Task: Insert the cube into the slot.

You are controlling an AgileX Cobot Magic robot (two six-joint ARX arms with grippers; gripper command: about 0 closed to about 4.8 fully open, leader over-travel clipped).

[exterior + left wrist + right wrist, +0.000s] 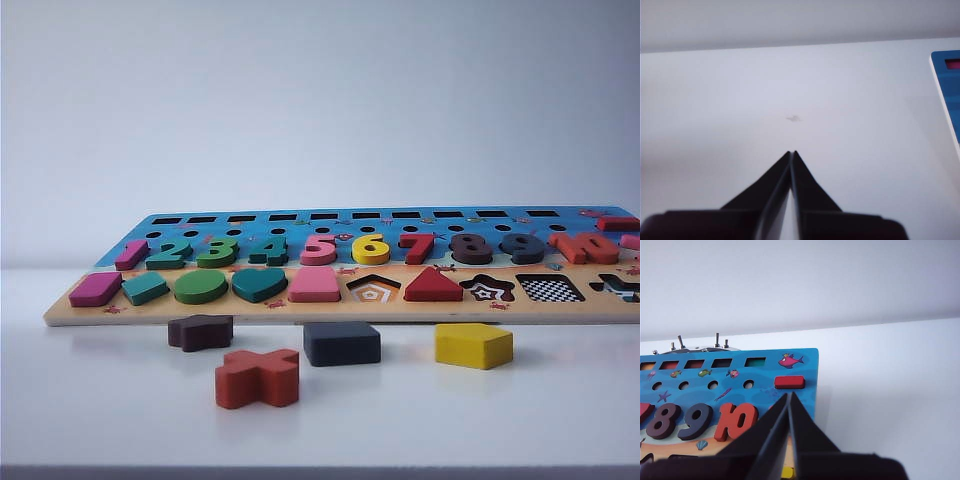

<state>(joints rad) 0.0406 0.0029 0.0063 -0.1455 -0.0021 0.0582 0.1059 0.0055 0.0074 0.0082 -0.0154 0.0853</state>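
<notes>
The cube (342, 343), a flat dark navy square block, lies on the white table just in front of the puzzle board (300, 310). The slot (549, 288), a black-and-white checkered square cutout, is in the board's front row toward the right. Neither arm shows in the exterior view. My left gripper (792, 152) is shut and empty over bare table, with the board's blue edge (947, 85) off to one side. My right gripper (788, 394) is shut and empty above the board's corner, near the orange 10 (735, 421) and a red bar block (789, 382). The cube is out of both wrist views; the slot's far edge just shows in the right one.
A dark purple-brown star block (200, 331), a red cross block (258, 377) and a yellow pentagon block (473, 345) lie loose in front of the board. Coloured numbers and shapes fill most other cutouts. The star cutout (487, 290) and the pentagon cutout (373, 291) stand empty.
</notes>
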